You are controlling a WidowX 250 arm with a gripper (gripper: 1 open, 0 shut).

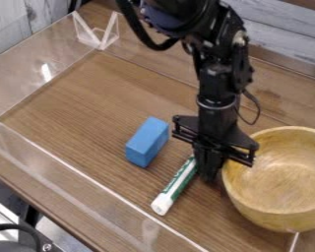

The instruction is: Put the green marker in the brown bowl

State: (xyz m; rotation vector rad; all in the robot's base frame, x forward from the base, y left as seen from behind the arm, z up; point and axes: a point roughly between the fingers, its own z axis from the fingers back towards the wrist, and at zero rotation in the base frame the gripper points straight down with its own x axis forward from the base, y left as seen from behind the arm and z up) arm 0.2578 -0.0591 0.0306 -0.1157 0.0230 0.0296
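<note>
The green marker (176, 184) lies flat on the wooden table, a white barrel with a green label, its white tip toward the front edge. My gripper (208, 173) points straight down, its fingers shut, right at the marker's far end and between the marker and the brown bowl (285, 182). Whether the fingertips touch the marker I cannot tell. The bowl sits upright at the right, its mouth facing up and nothing in it, its left rim close to my fingers.
A blue rectangular block (146, 142) rests just left of the marker. Clear acrylic walls (42, 157) fence the table at the left, front and back. A clear folded stand (94, 34) is at the back left.
</note>
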